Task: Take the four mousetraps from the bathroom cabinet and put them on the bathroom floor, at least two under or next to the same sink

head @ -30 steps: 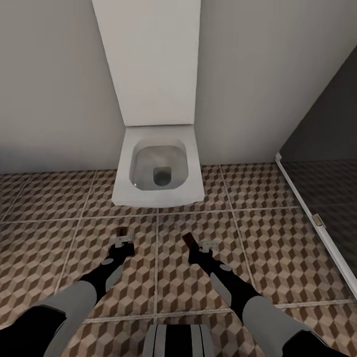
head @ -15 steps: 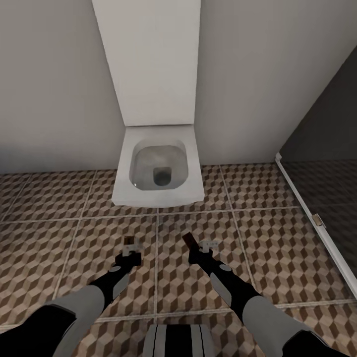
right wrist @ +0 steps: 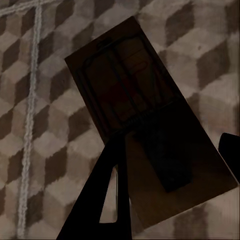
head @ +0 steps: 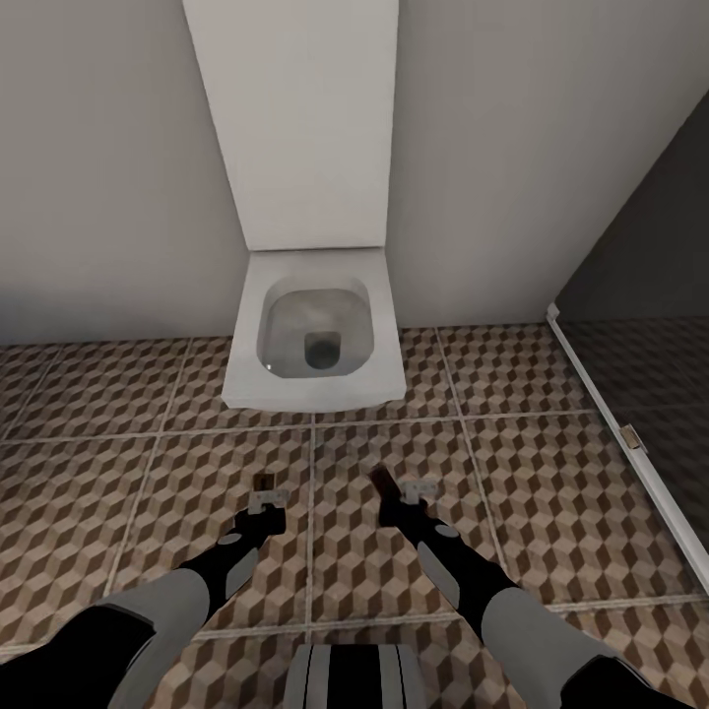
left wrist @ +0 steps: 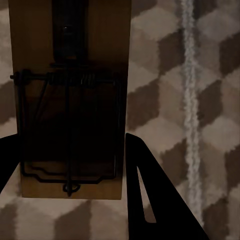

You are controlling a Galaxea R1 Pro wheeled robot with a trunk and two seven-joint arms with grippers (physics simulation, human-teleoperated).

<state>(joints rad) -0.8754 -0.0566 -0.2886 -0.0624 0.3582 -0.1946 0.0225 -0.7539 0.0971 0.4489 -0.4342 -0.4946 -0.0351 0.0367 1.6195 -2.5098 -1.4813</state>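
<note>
Left gripper (head: 266,498) clamped on mousetrap (left wrist: 70,100); right gripper (head: 402,491) clamped on second mousetrap (right wrist: 145,120). Both low over tiled floor (head: 551,492), near toilet (head: 315,340).

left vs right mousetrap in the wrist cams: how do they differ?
Lighting: the left mousetrap shows a tan board, lit at its lower end; the right mousetrap looks dark and shadowed throughout.
Pose: the left mousetrap lies square to its wrist picture; the right mousetrap sits slanted across its own.
Detail: a faint red spot shows on the right one; none can be made out on the left.
Shared: each sits between its end effector's fingers over the cube-pattern bathroom floor.
</note>
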